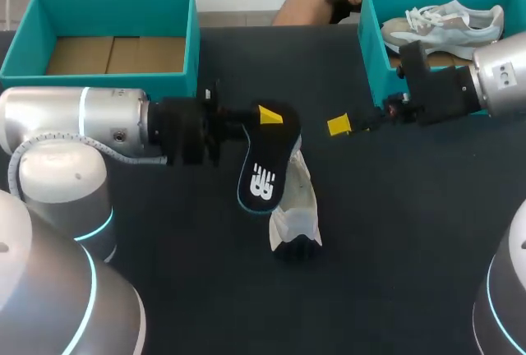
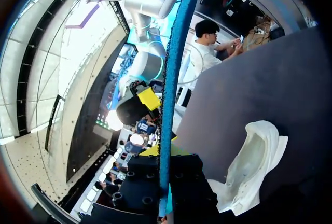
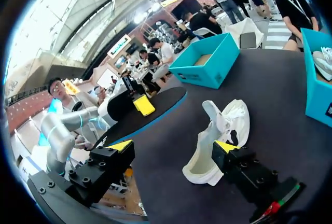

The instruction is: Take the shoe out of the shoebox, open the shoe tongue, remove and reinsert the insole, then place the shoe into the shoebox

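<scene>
Pinching the insole [image 1: 265, 170] at one end, the left gripper [image 1: 268, 117] holds it over the shoe [image 1: 297, 207], which lies near the middle of the table [image 1: 394, 248]; taking out both shoe and insole looks done. The right gripper [image 3: 173, 147] hangs spread and empty near the far-right box [image 1: 370, 51]. Left to do, I judge: refitting the insole and returning the shoe, likely to the shoebox [image 1: 115, 2] at the far-left corner.

Wide-spread right end effector [image 3: 173, 146], white shoe [image 3: 228, 121] just ahead, black insole [image 3: 155, 111] beyond, teal shoebox [image 3: 207, 67] behind.
</scene>
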Available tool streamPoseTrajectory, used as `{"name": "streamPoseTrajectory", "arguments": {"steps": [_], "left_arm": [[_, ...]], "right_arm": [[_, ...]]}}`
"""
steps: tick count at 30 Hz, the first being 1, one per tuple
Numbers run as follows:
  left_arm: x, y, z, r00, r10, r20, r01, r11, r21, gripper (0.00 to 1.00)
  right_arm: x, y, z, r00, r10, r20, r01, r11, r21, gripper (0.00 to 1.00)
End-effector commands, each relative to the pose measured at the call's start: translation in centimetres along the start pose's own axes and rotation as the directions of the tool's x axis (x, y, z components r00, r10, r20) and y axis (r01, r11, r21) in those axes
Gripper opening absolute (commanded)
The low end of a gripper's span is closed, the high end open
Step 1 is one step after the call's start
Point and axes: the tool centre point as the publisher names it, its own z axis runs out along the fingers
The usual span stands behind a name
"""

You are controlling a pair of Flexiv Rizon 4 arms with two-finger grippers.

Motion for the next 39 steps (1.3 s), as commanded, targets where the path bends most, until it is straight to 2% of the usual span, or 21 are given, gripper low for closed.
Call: {"name": "streamPoseTrajectory", "arguments": {"steps": [1, 2, 4, 5, 20, 21, 23, 25, 26, 27, 29, 32, 35, 39], "left_arm": [[0.0, 0.0, 0.0, 1.0, 0.001, 0.0, -0.001, 1.0, 0.001, 0.0], [0.0, 0.0, 0.0, 1.0, 0.001, 0.0, -0.001, 1.0, 0.001, 0.0], [0.0, 0.0, 0.0, 1.0, 0.001, 0.0, -0.001, 1.0, 0.001, 0.0], [0.0, 0.0, 0.0, 1.0, 0.001, 0.0, -0.001, 1.0, 0.001, 0.0], [0.0, 0.0, 0.0, 1.0, 0.001, 0.0, -0.001, 1.0, 0.001, 0.0], [0.0, 0.0, 0.0, 1.0, 0.001, 0.0, -0.001, 1.0, 0.001, 0.0], [0.0, 0.0, 0.0, 1.0, 0.001, 0.0, -0.001, 1.0, 0.001, 0.0], [0.7, -0.7, -0.1, 1.0, -0.026, 0.004, 0.026, 0.999, 0.026, 0.0], [1.0, -1.1, -0.1, 0.999, -0.033, 0.007, 0.033, 0.999, 0.026, 0.0], [1.3, -1.4, -0.2, 0.999, -0.047, 0.005, 0.047, 0.998, 0.038, 0.0], [1.8, -2.0, -0.3, 0.997, -0.071, 0.008, 0.071, 0.996, 0.046, 0.0], [2.5, -2.9, -0.6, 0.991, -0.132, 0.017, 0.13, 0.989, 0.076, 0.0], [3.6, -3.5, -0.7, 0.984, -0.177, -0.001, 0.176, 0.98, 0.093, 0.0], [5.7, -4.1, -0.4, 0.973, -0.23, -0.018, 0.231, 0.967, 0.106, 0.0]], "right_arm": [[-0.6, 0.8, 0.9, 0.865, -0.487, 0.124, 0.475, 0.873, 0.114, 1.0], [-0.9, 0.7, 1.1, 0.835, -0.527, 0.16, 0.495, 0.845, 0.202, 1.0], [-1.7, 0.4, 1.1, 0.812, -0.533, 0.236, 0.468, 0.838, 0.28, 1.0], [-2.1, 0.0, 0.9, 0.819, -0.518, 0.246, 0.451, 0.847, 0.281, 1.0], [-2.1, 0.0, 0.9, 0.819, -0.518, 0.246, 0.451, 0.847, 0.281, 1.0], [-2.3, -0.2, 1.2, 0.763, -0.606, 0.227, 0.528, 0.786, 0.321, 1.0], [-2.7, -0.7, 1.6, 0.705, -0.677, 0.209, 0.587, 0.724, 0.363, 1.0], [-3.4, -1.4, 1.9, 0.695, -0.694, 0.187, 0.6, 0.703, 0.382, 1.0], [-3.5, -1.5, 2.1, 0.668, -0.727, 0.161, 0.624, 0.664, 0.411, 1.0], [-3.8, -1.7, 2.3, 0.663, -0.735, 0.145, 0.627, 0.65, 0.43, 1.0], [-3.8, -1.8, 2.7, 0.619, -0.78, 0.096, 0.681, 0.593, 0.43, 1.0], [-4.2, -2.3, 3.1, 0.594, -0.801, 0.069, 0.706, 0.562, 0.431, 1.0], [-4.5, -2.7, 3.6, 0.554, -0.833, 0.0, 0.737, 0.491, 0.464, 1.0], [-4.9, -3.8, 4.2, 0.516, -0.855, -0.053, 0.766, 0.433, 0.474, 1.0]]}}
